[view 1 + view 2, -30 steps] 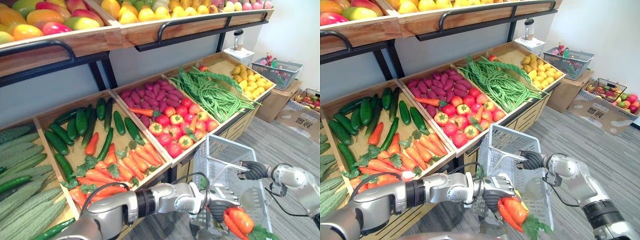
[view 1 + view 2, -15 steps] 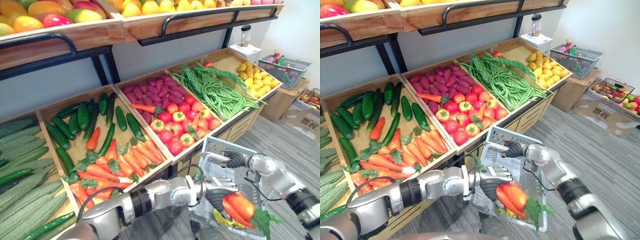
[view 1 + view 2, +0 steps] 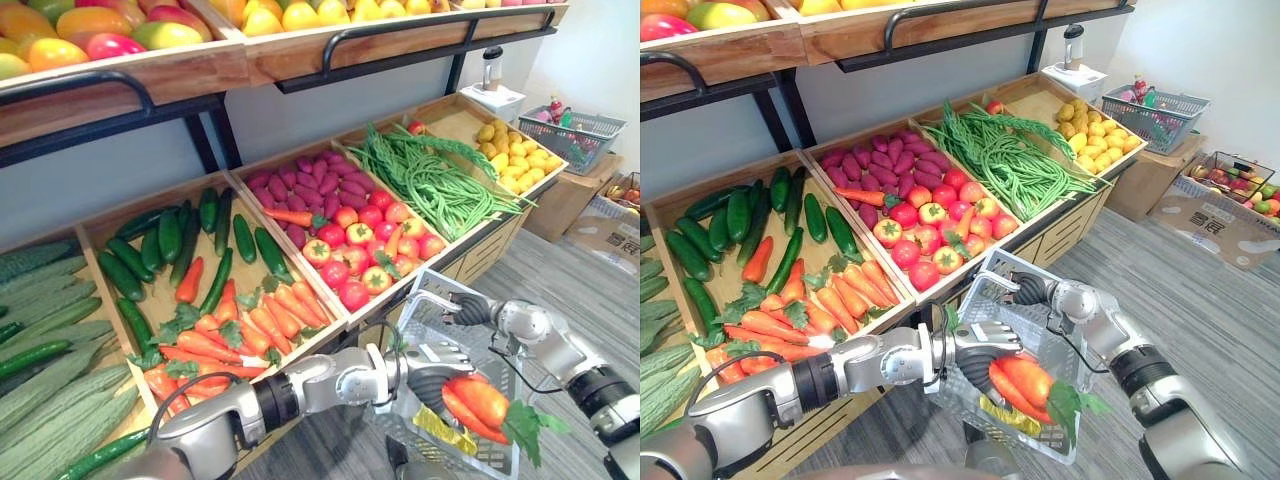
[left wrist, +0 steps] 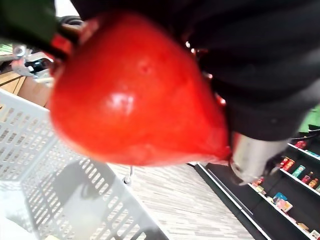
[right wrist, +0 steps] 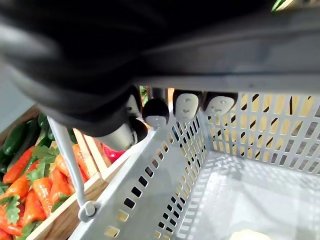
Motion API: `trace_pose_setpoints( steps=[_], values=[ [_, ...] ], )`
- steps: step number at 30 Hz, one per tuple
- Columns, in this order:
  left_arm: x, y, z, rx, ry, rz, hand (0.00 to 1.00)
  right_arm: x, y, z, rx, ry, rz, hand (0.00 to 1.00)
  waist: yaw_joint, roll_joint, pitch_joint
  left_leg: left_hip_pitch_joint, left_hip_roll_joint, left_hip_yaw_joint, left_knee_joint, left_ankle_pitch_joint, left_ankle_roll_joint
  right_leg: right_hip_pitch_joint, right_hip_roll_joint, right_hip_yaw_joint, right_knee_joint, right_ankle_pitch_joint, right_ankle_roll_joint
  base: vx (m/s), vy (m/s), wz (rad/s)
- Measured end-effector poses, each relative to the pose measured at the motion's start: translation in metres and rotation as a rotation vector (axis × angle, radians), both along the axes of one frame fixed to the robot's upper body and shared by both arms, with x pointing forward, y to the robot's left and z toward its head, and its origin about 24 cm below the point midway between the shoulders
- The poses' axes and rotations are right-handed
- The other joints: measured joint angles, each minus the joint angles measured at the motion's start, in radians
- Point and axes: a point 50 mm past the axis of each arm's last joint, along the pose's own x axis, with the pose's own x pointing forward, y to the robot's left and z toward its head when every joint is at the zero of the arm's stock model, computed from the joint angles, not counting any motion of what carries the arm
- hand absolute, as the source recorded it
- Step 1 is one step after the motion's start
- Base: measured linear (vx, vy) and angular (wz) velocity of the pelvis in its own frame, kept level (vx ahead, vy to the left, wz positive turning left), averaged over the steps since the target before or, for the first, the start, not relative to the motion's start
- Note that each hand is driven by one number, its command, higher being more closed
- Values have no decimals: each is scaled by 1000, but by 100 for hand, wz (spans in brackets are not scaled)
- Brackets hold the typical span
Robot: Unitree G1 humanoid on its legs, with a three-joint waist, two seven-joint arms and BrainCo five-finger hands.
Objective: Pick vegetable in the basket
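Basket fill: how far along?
Done: a yellow item lies in the basket. In hand: the left hand grips leafy carrots over the basket, which the right hand holds by its handle. Left: probably lower and release the carrots.

Orange-red carrots (image 3: pixel 478 402), slotted light-grey basket (image 5: pixel 165 165)

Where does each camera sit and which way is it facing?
Left eye view: head, looking down at produce shelves; both arms enter below.
Right eye view: same, slightly offset; shares that scene.
Left wrist view: along left hand, vegetable gripped over basket.
Right wrist view: along right hand, gripping basket's handle.
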Motion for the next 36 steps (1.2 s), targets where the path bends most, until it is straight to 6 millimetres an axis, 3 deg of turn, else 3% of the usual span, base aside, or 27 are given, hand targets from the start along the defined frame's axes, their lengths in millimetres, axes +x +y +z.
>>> trace_pose_setpoints(
  steps=[17, 33, 34, 36],
  values=[
    [22, -16, -27, 114, 64, 196, 100, 20, 21, 40, -7, -67, 123, 100, -36, -1, 26, 58, -15, 83, -33, 2, -8, -43, 44, 85, 60, -14, -2, -20, -34, -19],
    [48, -8, -46, 217, 72, 457, 100, 19, 32, 41, -29, -52, 208, 100, -40, -2, 35, 62, -30, 119, -52, 9, -20, -83, 54, 107, 90, -16, -4, -30, -23, -7],
    [49, -8, -47, 220, 75, 461, 0, 21, 33, 44, -30, -62, 211, 100, -40, -2, 35, 55, -32, 119, -51, 9, -20, -91, 53, 108, 92, -16, -4, -35, -14, -3],
    [48, -8, -49, 231, 83, 474, 0, 24, 35, 48, -33, -76, 218, 100, -46, -1, 35, 51, -32, 121, -51, 9, -20, -97, 53, 108, 94, -16, -4, -33, -16, -3]
  ],
)
